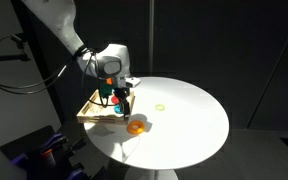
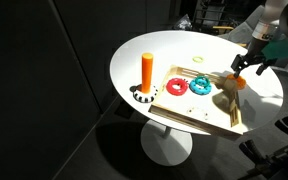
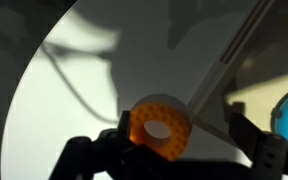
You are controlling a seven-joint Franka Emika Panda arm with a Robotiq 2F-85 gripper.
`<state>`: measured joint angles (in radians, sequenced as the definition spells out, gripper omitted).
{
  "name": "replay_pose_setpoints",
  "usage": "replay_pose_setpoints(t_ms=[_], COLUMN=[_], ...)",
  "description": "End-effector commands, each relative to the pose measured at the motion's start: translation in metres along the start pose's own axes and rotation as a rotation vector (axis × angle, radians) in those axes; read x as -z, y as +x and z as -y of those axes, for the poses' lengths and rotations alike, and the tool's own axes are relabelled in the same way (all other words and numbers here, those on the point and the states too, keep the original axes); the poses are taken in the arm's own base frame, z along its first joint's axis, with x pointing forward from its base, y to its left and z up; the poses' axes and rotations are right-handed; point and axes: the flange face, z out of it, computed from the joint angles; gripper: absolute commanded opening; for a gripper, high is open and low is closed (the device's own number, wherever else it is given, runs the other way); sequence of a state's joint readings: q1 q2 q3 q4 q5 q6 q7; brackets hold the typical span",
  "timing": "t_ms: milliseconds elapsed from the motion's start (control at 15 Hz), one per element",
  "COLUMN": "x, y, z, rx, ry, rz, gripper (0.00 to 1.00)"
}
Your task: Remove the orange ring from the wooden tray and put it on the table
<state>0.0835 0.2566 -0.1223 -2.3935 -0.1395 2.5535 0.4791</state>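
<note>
The orange ring [image 3: 160,127] lies flat on the white worktop [image 1: 189,125], just outside the wooden tray [image 1: 96,110], at about 4 o'clock from it in an exterior view. In the wrist view the rim [image 3: 224,70] of the tray passes at 2 o'clock of the ring, very near. The claw [image 1: 126,105] hangs over the ring with its fingers [image 3: 104,152] spread at 9 and 3 o'clock, and they seem not to touch it. I judge that the release step is in hand. The next move calls for a straight rise, so that no finger drags the ring against the rim.
</note>
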Motion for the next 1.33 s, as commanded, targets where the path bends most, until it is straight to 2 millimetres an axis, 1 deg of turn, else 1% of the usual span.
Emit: replay_pose_setpoints(t_ms=[0,267,533,733,933,1000,1267], x=[0.025,0.051,0.089,0.126,0.168,0.186,0.242], y=[-0.01,-0.02,-0.027,-0.03,-0.034,-0.037,-0.048], z=[0.001,0.005,0.005,0.002,0.0,-0.004,-0.01], rx=[0.096,0.187,0.209,0.216,0.226,0.229,0.23], ry=[0.072,0.073,0.009,-0.032,-0.031,-0.024,0.006], rz=[0.065,0.144,0.19,0.186,0.151,0.132,0.037], gripper=[1.0,1.0,1.0,1.0,1.0,1.0,1.0])
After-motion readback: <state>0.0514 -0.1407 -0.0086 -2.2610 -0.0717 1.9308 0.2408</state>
